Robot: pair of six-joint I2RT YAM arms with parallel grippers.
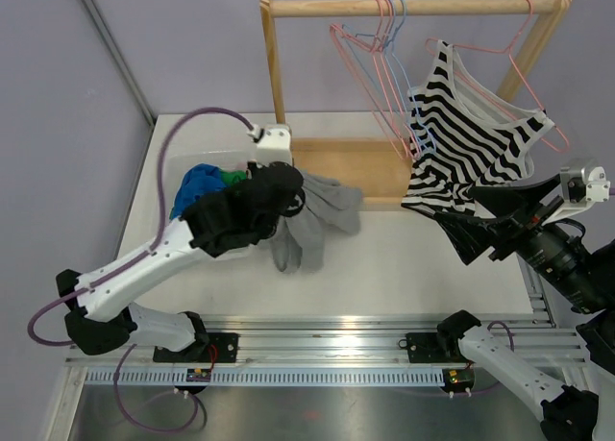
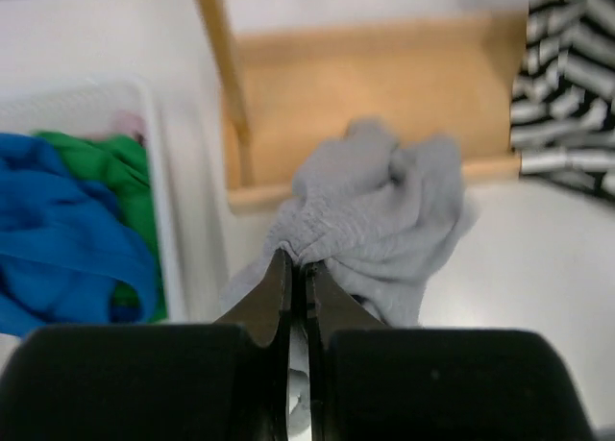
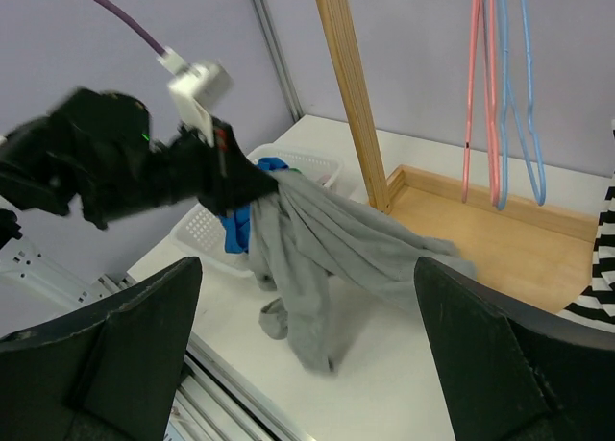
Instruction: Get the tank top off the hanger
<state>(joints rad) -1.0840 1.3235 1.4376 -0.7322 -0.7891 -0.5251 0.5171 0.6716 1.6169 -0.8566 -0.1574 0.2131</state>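
Currently the striped tank top (image 1: 471,143) hangs on a pink hanger (image 1: 524,66) above the surface's far right corner. The right end effector (image 1: 483,220), spread wide, sits just below it and should probably pinch one strap and ease it off. The left end effector (image 2: 296,278) pinches a grey garment (image 2: 384,210).

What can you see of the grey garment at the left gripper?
The grey garment is soft, knit-looking fabric, crumpled, with no hanger in it. The left gripper is shut on one bunched edge and holds that end up. The rest hangs in folds in the air above the white table, and its far end swings in front of the wooden rack base.
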